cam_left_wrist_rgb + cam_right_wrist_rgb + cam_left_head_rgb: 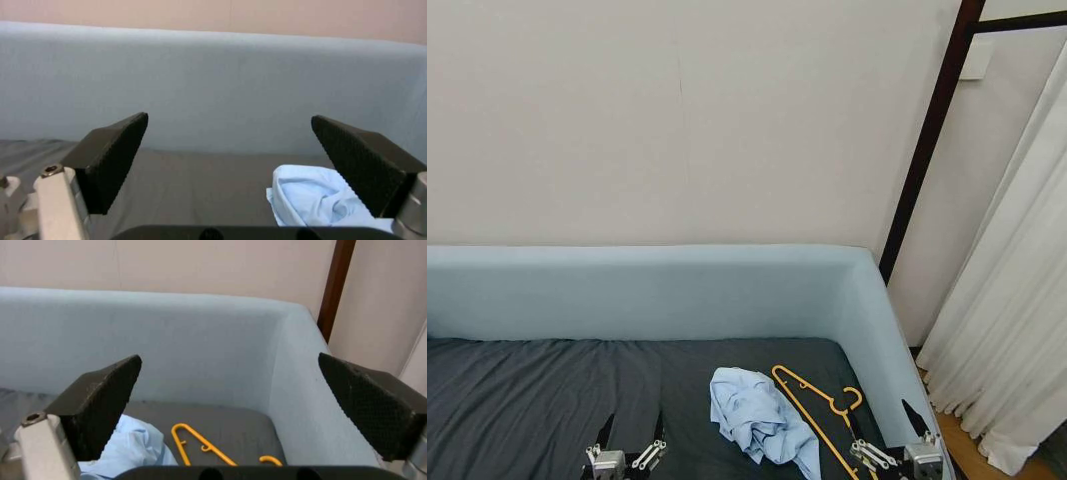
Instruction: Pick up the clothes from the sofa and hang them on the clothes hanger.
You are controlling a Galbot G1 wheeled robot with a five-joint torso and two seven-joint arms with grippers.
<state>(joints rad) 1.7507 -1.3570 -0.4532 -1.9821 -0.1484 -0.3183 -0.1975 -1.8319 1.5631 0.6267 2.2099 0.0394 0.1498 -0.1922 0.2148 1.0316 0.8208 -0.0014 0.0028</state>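
Both my pincers hang released above the sofa [647, 290], with the clothes and hanger lying between them.

My left pincer [634, 420] sits low over the dark grey seat cushion [527, 400], its fingers spread wide and holding nothing. My right pincer [879, 420] is just as wide apart and empty, near the sofa's pale blue side arm. The light blue garment [757, 410] lies crumpled on the cushion, nearer my right side than my left. The orange hanger [812, 395] rests flat on the seat just beside the garment, touching its right edge, with its hook pointing toward the sofa's arm. A white curtain [1017, 300] hangs beyond the sofa on my right, past a dark post [927, 140] against the wall.
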